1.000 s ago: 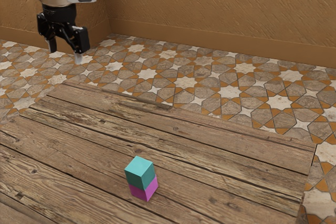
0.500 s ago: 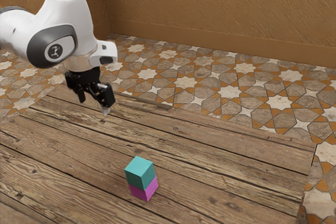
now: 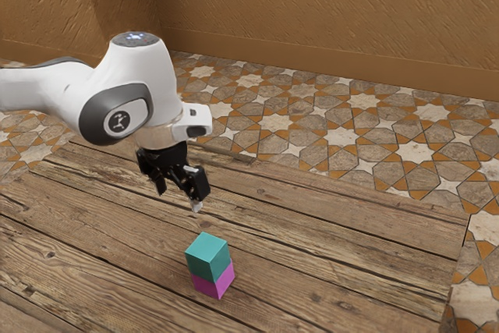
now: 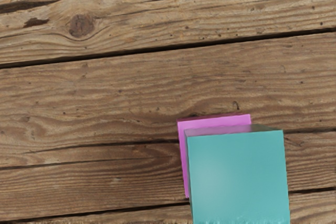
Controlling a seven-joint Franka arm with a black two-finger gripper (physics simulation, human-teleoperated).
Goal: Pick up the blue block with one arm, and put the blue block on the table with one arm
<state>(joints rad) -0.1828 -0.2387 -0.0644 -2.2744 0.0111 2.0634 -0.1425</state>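
Teal in shade, the blue block [image 3: 207, 255] is sitting on top of the pink block [image 3: 215, 283], which is resting on the table [image 3: 327, 224]. The gripper [image 3: 178, 199] is hovering above and near the two, toward the exterior view's upper left, so the step in hand is looking like the approach. Trouble would most likely be coming from a descent that is running off-centre: a fingertip could be landing on the blue block's top, or be nudging its side and sending it sliding off (the two blocks are not quite lining up at their edges). Going too deep would be risking a grip on both blocks at once, with the pink one coming up too. As for the fingers [image 3: 196, 206], they are standing well apart, seemingly wide enough for the block, and they are holding nothing and touching neither block nor table.
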